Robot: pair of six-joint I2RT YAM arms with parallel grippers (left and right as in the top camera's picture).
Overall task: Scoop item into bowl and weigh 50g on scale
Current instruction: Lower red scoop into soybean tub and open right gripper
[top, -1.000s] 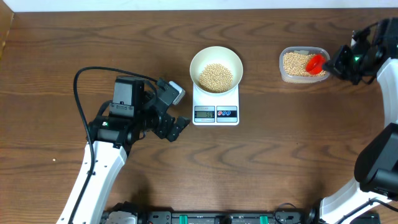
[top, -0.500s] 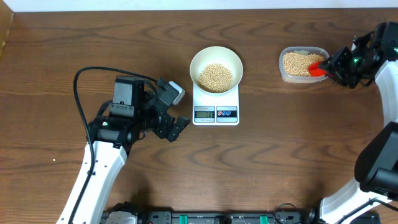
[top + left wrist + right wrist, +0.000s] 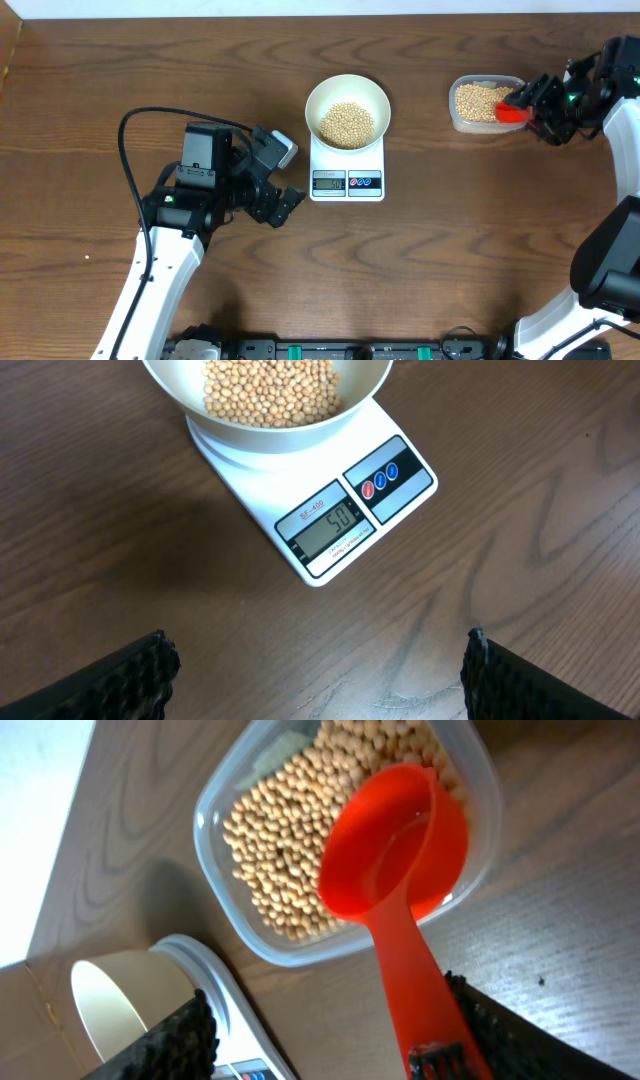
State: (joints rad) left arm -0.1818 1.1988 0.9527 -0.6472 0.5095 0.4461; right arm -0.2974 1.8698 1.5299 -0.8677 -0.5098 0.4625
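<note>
The white bowl (image 3: 313, 93) stands on the white scale (image 3: 347, 182) with a heap of tan beans (image 3: 347, 122) in it. In the left wrist view the scale (image 3: 355, 510) reads 50. My left gripper (image 3: 290, 178) hovers open just left of the scale, nothing between its fingers (image 3: 130, 680). At the far right, the red scoop (image 3: 395, 850) lies empty on the rim of the clear tub (image 3: 215, 830) of beans (image 3: 285, 840). My right gripper (image 3: 335, 1020) is open around the scoop's handle, which leans on one finger (image 3: 480, 1020).
The clear tub (image 3: 487, 120) sits near the table's back right. A black cable (image 3: 125, 150) loops over the left arm. Bare wood surrounds the scale. The table's back edge runs just behind the tub and bowl.
My right gripper has opened from shut, releasing its grip on the scoop handle. The scoop has settled at the tub's right edge. The left arm has not moved.
</note>
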